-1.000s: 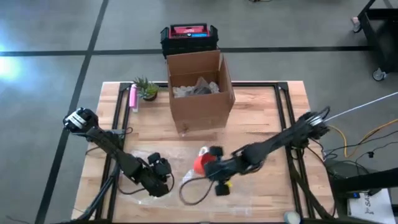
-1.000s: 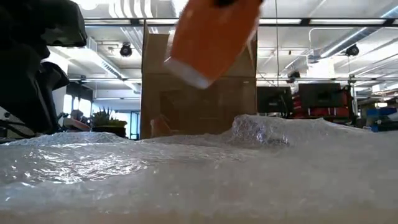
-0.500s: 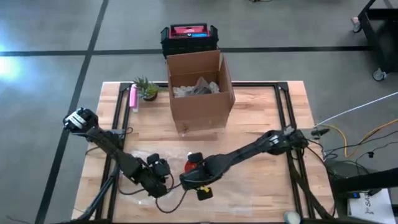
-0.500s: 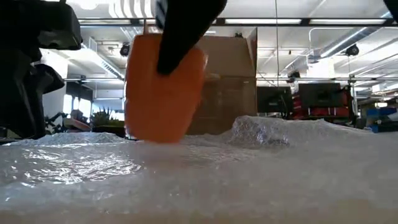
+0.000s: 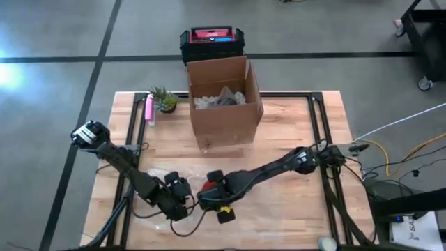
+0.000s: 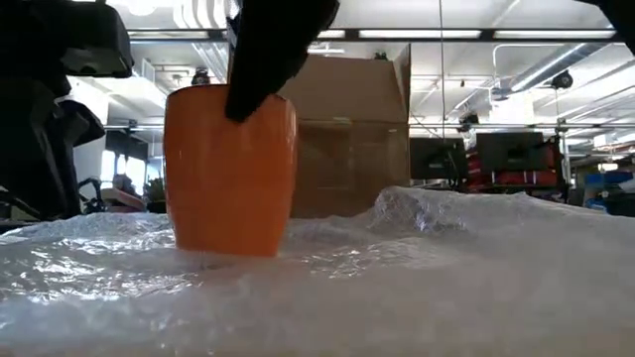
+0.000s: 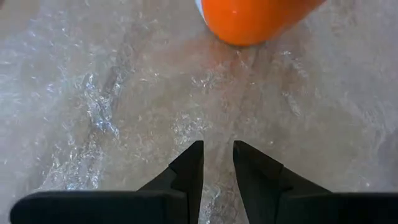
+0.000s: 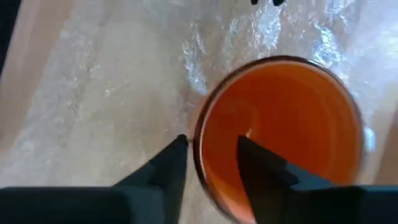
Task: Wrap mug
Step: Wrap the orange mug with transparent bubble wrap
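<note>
Grey concrete floor surrounded the light wooden table (image 5: 293, 132), which filled the lower middle of the high view. On its lower left part lay a crinkled sheet of clear bubble wrap (image 6: 417, 268), and on that sheet, left of centre in the low view, an orange ceramic mug (image 6: 230, 169) stood upright with its mouth facing up. The right gripper (image 8: 211, 152) reached in from the right of the high view and pinched the mug's rim, one dark finger (image 8: 171, 165) outside the wall and the other inside the cup, so its fingers were clamped on the mug. The left gripper (image 7: 217, 158) sat low at the lower left of the high view, just beside the mug, its two fingertips a narrow gap apart over the wrap and holding nothing. Near the table's upper edge stood an open brown cardboard box (image 5: 223, 104) with crumpled paper inside. To its left were a small green potted plant (image 5: 164, 99) and a pink tube (image 5: 148, 109). Beyond the box, on the floor, sat a black and red case (image 5: 211, 40).
</note>
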Controlling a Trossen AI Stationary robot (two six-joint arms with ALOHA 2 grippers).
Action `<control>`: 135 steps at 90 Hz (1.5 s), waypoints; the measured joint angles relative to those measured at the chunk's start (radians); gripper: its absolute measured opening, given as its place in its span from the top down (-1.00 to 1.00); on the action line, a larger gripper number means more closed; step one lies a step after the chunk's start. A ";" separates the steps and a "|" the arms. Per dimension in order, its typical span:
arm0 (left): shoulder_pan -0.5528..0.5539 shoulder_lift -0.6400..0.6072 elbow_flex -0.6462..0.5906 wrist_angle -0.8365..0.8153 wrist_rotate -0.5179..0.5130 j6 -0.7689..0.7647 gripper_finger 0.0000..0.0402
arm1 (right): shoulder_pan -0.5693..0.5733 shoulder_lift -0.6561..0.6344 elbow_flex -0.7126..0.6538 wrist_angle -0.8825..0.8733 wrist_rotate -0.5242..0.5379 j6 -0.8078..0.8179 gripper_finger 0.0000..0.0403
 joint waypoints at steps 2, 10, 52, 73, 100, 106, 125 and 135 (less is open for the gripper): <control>0.000 0.000 0.000 0.000 0.000 0.000 0.63 | 0.000 -0.013 0.000 -0.022 0.000 0.010 0.22; -0.001 0.000 0.000 0.003 0.000 0.000 0.63 | 0.002 -0.076 -0.009 -0.105 -0.001 0.061 0.07; -0.020 -0.001 -0.001 0.033 0.001 -0.008 0.63 | 0.235 -0.216 -0.234 -0.366 0.136 0.383 -0.22; -0.019 -0.001 -0.001 0.047 0.002 -0.008 0.63 | 0.303 -0.375 -0.698 -0.203 0.115 0.625 -0.13; -0.019 -0.001 -0.001 0.087 -0.001 -0.002 0.63 | 0.343 -0.593 -1.182 0.281 0.049 0.783 0.00; -0.019 -0.001 -0.001 0.090 -0.003 0.000 0.63 | 0.343 -0.594 -1.243 0.324 0.077 0.804 0.02; -0.020 -0.001 -0.001 0.102 -0.033 0.000 0.63 | 0.336 -0.582 -1.312 0.509 0.111 0.761 0.41; -0.019 -0.001 -0.001 0.121 -0.055 0.004 0.63 | 0.336 -0.585 -1.260 0.537 0.227 0.671 0.86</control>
